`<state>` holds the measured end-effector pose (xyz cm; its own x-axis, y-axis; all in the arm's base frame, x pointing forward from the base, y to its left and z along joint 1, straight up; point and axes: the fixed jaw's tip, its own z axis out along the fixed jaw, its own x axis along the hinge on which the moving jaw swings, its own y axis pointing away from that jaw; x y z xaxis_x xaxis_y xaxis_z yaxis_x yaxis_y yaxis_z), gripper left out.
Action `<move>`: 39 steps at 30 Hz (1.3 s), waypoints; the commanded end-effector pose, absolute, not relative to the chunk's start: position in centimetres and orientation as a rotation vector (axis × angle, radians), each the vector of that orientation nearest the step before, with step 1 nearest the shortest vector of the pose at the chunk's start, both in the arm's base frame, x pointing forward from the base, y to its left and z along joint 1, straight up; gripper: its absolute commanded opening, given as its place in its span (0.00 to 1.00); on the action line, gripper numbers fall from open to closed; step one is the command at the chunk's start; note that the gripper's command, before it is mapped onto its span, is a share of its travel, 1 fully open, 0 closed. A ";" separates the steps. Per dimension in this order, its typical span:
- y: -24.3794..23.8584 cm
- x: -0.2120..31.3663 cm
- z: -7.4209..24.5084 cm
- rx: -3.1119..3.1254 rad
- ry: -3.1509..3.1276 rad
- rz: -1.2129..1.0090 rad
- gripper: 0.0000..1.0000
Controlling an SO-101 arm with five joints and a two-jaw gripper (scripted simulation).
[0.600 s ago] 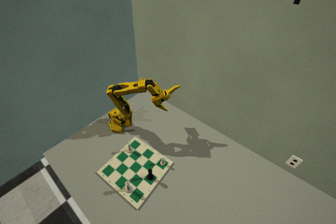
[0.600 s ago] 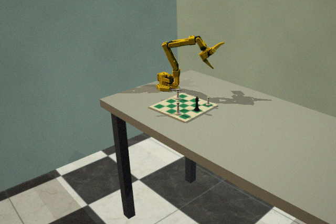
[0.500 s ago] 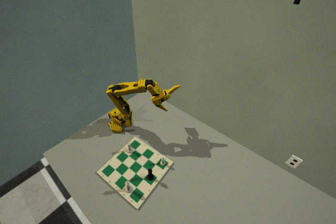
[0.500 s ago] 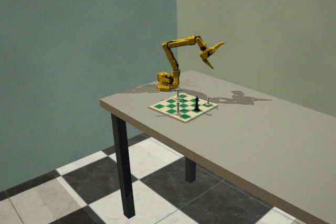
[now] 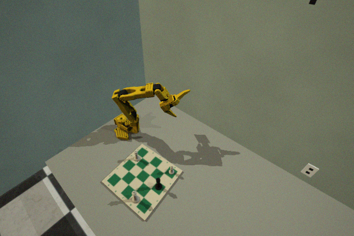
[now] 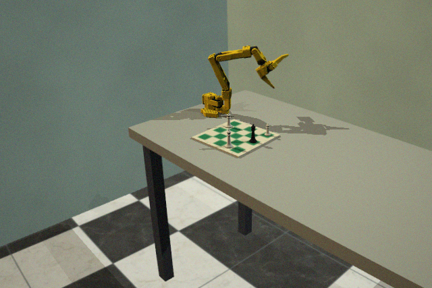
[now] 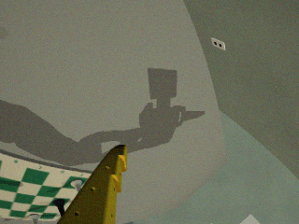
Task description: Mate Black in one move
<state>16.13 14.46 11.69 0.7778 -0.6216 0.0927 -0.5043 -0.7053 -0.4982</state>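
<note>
A small green-and-cream chessboard (image 5: 142,178) lies on the grey table in front of my yellow arm. A black piece (image 5: 157,183) stands near the board's right side. One white piece (image 5: 136,156) stands at the far corner by the arm's base, another (image 5: 171,169) at the right edge, and a third (image 5: 134,197) near the front edge. My gripper (image 5: 178,104) is wide open and empty, raised high above the table behind and to the right of the board. It also shows in the exterior view (image 6: 273,70). The wrist view shows one yellow jaw (image 7: 93,212) and a part of the board (image 7: 32,189).
The arm's base (image 5: 125,127) sits at the table's back corner, close to two walls. The table edge runs close to the board's left and front sides (image 6: 167,152). A wall socket (image 5: 309,169) is on the right wall.
</note>
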 end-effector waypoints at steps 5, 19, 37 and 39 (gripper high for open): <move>14.5 16.1 11.8 -2.513 0.846 -0.352 1.00; 14.5 16.1 11.8 -2.513 0.846 -0.352 1.00; 14.5 16.2 11.9 -2.505 0.850 -0.355 1.00; 14.4 16.2 12.0 -2.498 0.861 -0.356 1.00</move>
